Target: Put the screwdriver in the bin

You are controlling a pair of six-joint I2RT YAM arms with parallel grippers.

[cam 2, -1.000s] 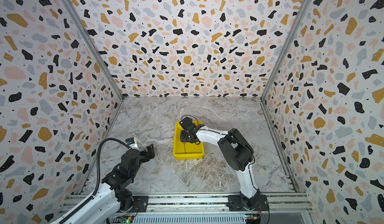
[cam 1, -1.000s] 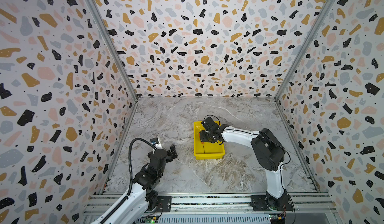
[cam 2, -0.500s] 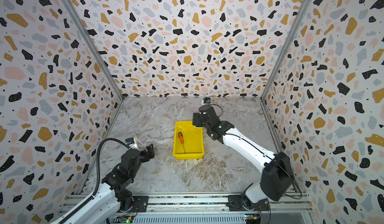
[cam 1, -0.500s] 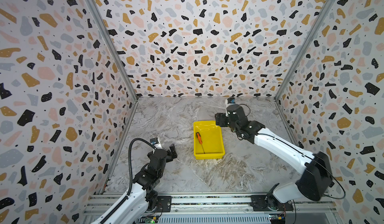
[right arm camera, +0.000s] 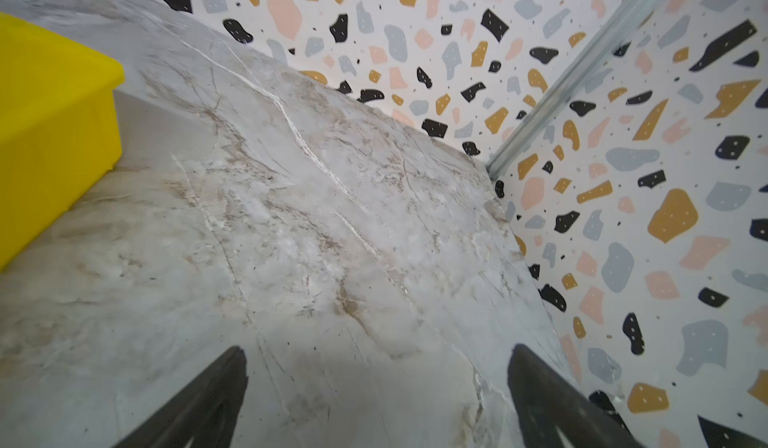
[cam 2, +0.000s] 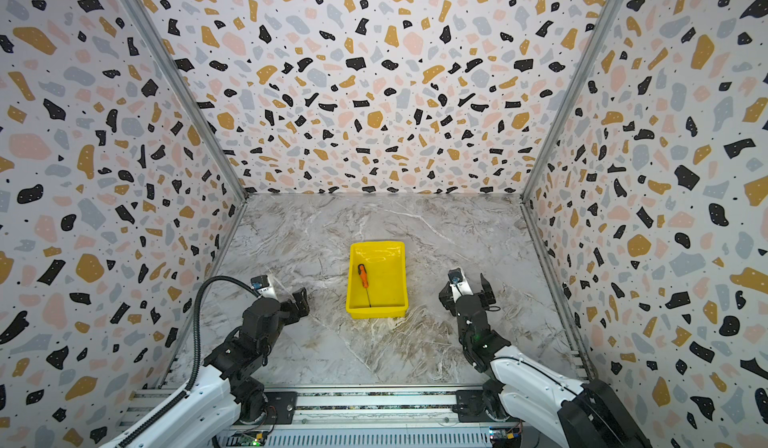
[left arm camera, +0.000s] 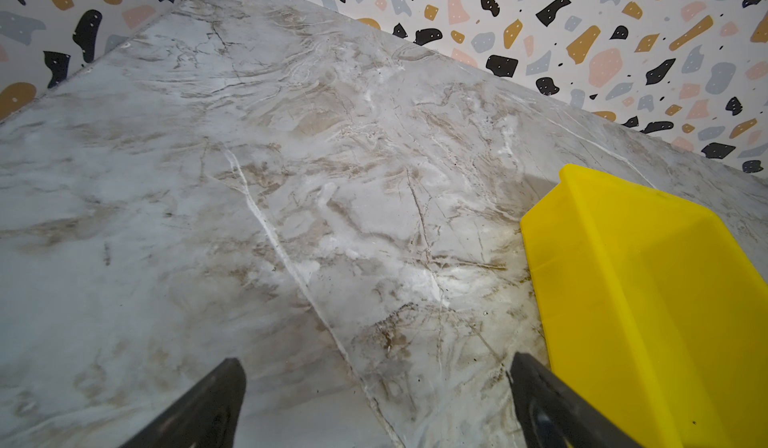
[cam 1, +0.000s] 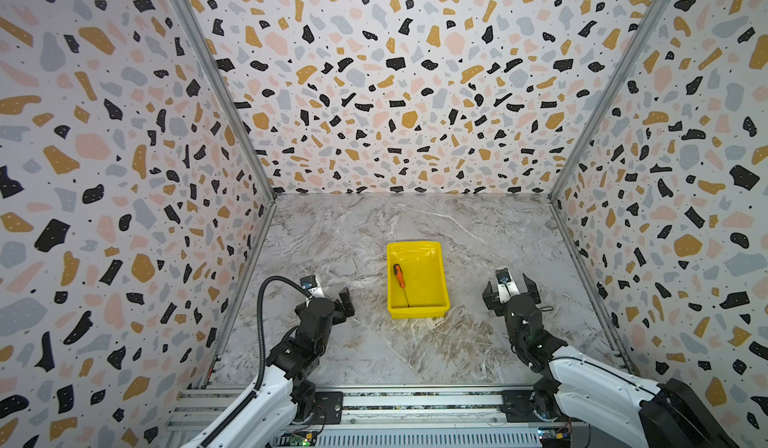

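The right hand [right arm camera: 376, 354] is spread wide and holds nothing; only bare tabletop [cam 1: 374, 342] shows between its fingers. It hangs low beside the bin [cam 1: 417, 313], to the right of it and not touching. The left hand [left arm camera: 376, 367] is just as wide and just as empty. In its wrist view one finger sits close to the bin's near corner, though I cannot tell whether a gap remains.

The screwdriver [cam 1: 400, 275] lies flat inside the bin along the left wall, with its handle toward the back and its shaft tip near the front wall. By my reading the task is done.

The risk now is disturbance, not a miss. The bin looks light and low-walled. A low swing by either hand could catch the rim and slide or tip the bin, and the left hand is the likelier one to do it. The round handle could then roll, and a hard enough knock might send the screwdriver over the wall. Another reach into the bin would add the same risk and gain nothing.
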